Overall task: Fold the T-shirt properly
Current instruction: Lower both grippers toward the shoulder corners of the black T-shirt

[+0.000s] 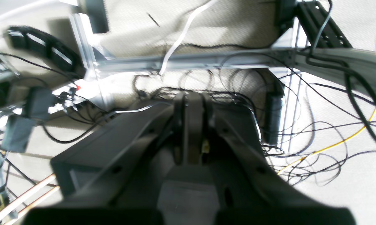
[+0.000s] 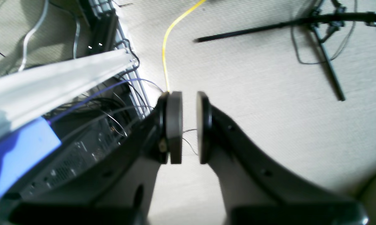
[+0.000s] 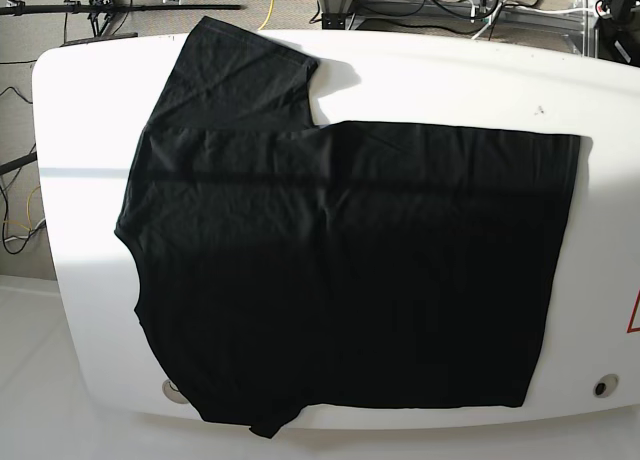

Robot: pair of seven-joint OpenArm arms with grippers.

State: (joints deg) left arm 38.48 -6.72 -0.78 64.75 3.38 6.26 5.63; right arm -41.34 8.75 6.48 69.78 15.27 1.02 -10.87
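one black t-shirt [image 3: 350, 270] spread flat on white table [image 3: 90, 100], print side hidden, no writing legible

Black T-shirt [image 3: 350, 260] is lying spread flat, unfolded, plain side showing, covering most of the white table; one sleeve is pointing away.

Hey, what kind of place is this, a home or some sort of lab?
Most likely a robotics lab, not a home. A black T-shirt lies spread on a white table, loose cables tangle over the carpet, and an aluminium frame runs beside the rig.
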